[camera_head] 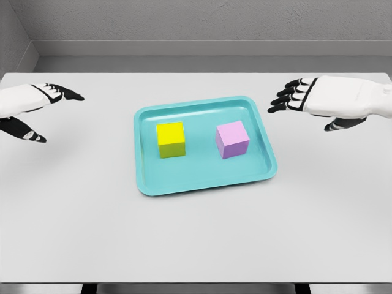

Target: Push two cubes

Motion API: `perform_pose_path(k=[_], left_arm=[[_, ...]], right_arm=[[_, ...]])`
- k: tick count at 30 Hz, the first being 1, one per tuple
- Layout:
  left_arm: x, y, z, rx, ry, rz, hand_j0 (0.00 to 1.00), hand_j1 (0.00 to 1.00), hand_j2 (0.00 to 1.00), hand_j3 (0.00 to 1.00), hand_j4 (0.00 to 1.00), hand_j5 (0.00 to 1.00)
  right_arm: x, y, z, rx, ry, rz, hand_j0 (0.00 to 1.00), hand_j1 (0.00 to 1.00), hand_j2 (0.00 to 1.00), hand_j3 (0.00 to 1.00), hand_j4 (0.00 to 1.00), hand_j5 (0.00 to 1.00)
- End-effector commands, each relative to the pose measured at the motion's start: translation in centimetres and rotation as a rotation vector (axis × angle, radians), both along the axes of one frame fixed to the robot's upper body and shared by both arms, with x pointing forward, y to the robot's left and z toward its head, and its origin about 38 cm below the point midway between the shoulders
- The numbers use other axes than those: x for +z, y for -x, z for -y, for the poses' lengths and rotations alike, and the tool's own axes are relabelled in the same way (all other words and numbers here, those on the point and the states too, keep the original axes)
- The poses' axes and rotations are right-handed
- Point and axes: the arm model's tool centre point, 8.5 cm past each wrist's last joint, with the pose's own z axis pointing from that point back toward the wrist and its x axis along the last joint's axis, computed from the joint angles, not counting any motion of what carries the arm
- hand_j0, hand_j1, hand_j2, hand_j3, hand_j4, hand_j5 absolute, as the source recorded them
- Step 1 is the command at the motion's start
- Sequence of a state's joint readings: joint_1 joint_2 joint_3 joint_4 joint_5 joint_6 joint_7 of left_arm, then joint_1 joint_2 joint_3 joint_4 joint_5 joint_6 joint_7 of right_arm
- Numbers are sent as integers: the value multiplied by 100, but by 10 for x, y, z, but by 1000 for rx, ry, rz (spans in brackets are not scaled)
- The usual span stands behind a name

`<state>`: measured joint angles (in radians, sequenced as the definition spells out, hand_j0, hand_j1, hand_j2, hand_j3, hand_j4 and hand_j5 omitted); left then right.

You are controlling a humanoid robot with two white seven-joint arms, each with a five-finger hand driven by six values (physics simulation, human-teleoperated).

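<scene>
A pale grey tabletop [196,245] fills most of the frame, smooth and evenly lit, its near edge running along the bottom where dark supports show beneath it. Behind its far edge, near the top of the frame, a grey floor strip meets a lighter grey wall [202,18], with a corner of the room at the upper left.

A teal tray [147,184] with a raised rim lies at the middle of the tabletop, turned slightly so its right end sits a little higher in the frame. Inside it, a yellow cube [171,139] stands left of centre and a purple cube [232,139] right of centre, apart from each other and from the rim.

The left robot hand [33,104] is at the left edge, level with the tray's far side, its fingers spread and extended toward the right, holding nothing. The right robot hand [318,101] is at the upper right, its dark fingertips pointing left, loosely spread, also holding nothing. Both are clear of the tray and cubes.
</scene>
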<state>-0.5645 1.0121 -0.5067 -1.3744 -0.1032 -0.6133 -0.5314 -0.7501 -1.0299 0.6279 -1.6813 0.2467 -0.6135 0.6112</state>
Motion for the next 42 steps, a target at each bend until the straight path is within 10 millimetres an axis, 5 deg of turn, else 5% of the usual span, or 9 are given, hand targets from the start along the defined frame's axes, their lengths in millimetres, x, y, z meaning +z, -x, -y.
perform_pose_path(k=[1, 4, 8, 9, 10, 13, 18, 32, 42], left_arm=[[0, 1, 0, -2, -2, -7, 100, 100, 100, 100, 100, 100], [6, -2, 5, -18, -41, 17, 100, 100, 100, 100, 100, 100], [-35, -11, 46, -100, -155, -29, 14, 14, 14, 14, 14, 14], [-33, -11, 48, -103, -156, -24, 1, 1, 1, 1, 1, 1], [-33, -11, 48, -104, -154, -24, 0, 0, 0, 0, 0, 0], [-43, -14, 71, -146, -129, -29, 0, 0, 0, 0, 0, 0], [-39, -7, 114, -249, -87, 10, 0, 0, 0, 0, 0, 0], [-56, -7, 122, -268, -222, 25, 0, 0, 0, 0, 0, 0], [-72, -13, 160, -321, -274, 52, 0, 0, 0, 0, 0, 0]], right_arm=[[0, 0, 0, -1, -3, -2, 100, 100, 100, 100, 100, 100], [1, 0, 0, -1, -8, -1, 100, 100, 100, 100, 100, 100], [-3, 4, -3, 12, 7, -12, 100, 100, 100, 100, 100, 100], [-3, 6, -7, 27, 8, -9, 84, 84, 84, 84, 84, 84], [-10, 6, -7, 28, 38, -19, 48, 48, 48, 48, 48, 48], [-30, 8, -12, 44, 95, -49, 12, 12, 12, 12, 12, 12], [-59, 7, -24, 71, 196, -55, 12, 12, 12, 12, 12, 12], [-66, -32, -55, 66, 141, -56, 14, 14, 14, 14, 14, 14], [-83, -54, -63, 37, 159, -90, 17, 17, 17, 17, 17, 17]])
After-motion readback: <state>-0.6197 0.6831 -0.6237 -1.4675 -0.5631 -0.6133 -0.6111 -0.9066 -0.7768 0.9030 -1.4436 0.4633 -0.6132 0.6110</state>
